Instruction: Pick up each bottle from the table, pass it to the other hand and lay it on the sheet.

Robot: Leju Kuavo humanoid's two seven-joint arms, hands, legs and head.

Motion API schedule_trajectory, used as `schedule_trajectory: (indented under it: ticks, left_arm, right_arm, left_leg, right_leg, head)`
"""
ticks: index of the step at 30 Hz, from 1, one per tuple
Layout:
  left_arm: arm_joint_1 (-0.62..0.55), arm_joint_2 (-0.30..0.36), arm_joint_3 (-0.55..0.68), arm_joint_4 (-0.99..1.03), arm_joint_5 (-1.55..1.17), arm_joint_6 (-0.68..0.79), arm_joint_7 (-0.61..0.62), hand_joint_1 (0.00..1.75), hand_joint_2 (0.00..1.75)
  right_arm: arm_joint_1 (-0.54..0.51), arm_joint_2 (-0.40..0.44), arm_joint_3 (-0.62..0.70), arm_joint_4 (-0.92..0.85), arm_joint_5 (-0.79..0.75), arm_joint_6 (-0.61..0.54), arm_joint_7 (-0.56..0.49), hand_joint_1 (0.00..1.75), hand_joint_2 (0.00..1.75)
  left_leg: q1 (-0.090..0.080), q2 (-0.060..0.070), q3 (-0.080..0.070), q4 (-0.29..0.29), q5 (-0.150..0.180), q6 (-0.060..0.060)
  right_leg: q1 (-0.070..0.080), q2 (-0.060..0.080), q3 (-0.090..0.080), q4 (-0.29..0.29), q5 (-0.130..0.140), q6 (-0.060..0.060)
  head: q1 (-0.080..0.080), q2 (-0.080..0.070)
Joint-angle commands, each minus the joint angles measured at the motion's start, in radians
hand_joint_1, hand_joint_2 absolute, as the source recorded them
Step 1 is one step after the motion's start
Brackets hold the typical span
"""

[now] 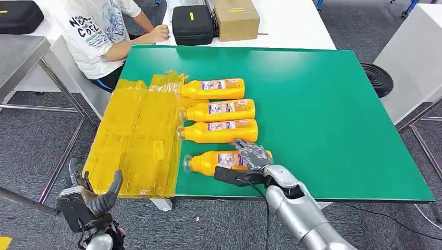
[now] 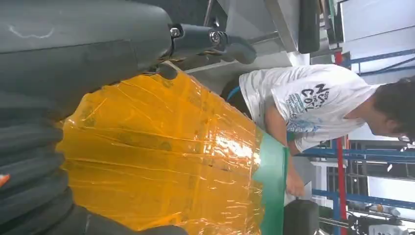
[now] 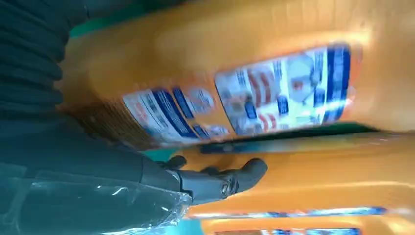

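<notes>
Inspecting from largest down: green table (image 1: 333,120) carries the yellow plastic sheet (image 1: 138,140) at my left, beside four orange bottles. My right hand (image 1: 253,155) rests over the nearest bottle (image 1: 211,162); whether it grips, I cannot tell. My left hand (image 1: 91,198) waits released below the sheet for the pass

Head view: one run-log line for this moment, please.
right robot hand: on nearest bottle, grasp unclear | left robot hand: open, off-table | yellow sheet: bare | bottles on table: four

On the person's white T-shirt (image 1: 96,28) dark printed letters read about "NE" and "COOL", partly hidden by folds, while the blue, white and red labels on the four orange bottles (image 1: 219,110) are too small to read.
</notes>
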Motion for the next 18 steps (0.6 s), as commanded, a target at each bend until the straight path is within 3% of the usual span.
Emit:
schedule_trajectory:
  ticks: [1,13,18]
  left_arm:
    - [-0.029,-0.002,0.013,0.053,0.005,-0.005,0.005,0.0,1.75]
    - [-0.026,0.003,0.008,0.066,0.011,-0.012,0.004,0.0,1.75]
    - [-0.031,0.004,0.016,0.074,0.023,-0.006,-0.001,0.0,1.75]
  right_arm:
    - [-0.048,-0.036,-0.037,0.121,-0.013,0.021,-0.007,1.75,1.75]
    - [-0.014,-0.063,-0.033,0.109,-0.016,0.044,-0.023,1.75,1.75]
    - [-0.039,-0.052,-0.026,0.155,-0.029,0.046,-0.058,1.75,1.75]
  left_leg:
    - [0.0,0.0,0.011,0.0,-0.005,0.0]
    - [0.0,-0.002,0.005,-0.001,-0.001,0.0]
    - [0.0,-0.002,0.011,-0.002,-0.003,0.0]
  right_leg:
    - [0.001,-0.002,0.012,-0.001,-0.004,-0.004]
    - [0.001,-0.003,0.006,-0.001,-0.002,-0.002]
    - [0.001,-0.004,0.012,-0.003,-0.004,-0.003]
  head:
    - [0.0,0.0]
    - [0.0,0.0]
    - [0.0,0.0]
